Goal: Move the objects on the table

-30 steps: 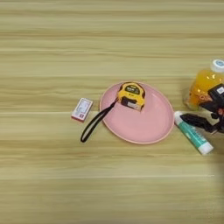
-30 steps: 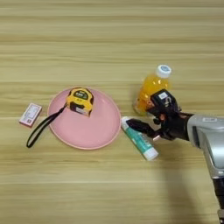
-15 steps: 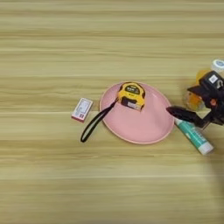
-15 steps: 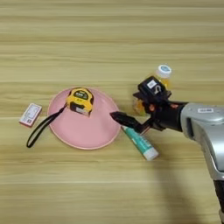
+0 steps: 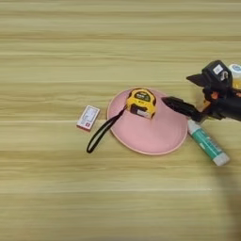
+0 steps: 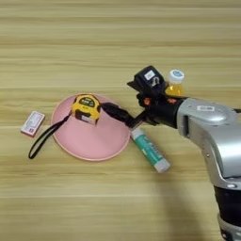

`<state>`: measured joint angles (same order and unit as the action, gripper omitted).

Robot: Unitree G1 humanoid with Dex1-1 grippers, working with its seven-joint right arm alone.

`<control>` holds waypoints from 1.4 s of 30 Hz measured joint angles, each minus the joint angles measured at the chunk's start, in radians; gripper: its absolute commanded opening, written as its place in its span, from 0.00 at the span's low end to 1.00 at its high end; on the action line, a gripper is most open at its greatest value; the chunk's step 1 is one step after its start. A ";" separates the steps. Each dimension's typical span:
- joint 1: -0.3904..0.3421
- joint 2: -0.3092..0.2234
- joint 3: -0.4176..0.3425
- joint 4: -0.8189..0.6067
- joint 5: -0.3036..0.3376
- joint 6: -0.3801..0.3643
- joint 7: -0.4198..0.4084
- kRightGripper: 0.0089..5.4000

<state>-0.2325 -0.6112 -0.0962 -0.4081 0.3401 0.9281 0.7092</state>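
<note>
Left of my spread-open pincer [image 6: 123, 101], I see the yellow-black tape measure [image 6: 85, 108] on the pink plate [image 6: 94, 141]; no writing is legible.

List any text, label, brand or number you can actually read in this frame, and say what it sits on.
No text can be read here.
Small red-white flat box: printed face, too small to read.
White-teal tube: teal print, blurred.
Yellow-black tape measure: a label patch, unreadable.
Orange juice bottle: mostly hidden behind the tool; no label legible.
White sticker on top of the tool: marks too small to read.
</note>
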 measured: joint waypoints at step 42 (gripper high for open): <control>-0.233 0.168 0.259 0.604 -0.195 -0.300 0.030 1.00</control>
<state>-0.4651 -0.4436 0.1632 0.1955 0.1450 0.6285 0.7388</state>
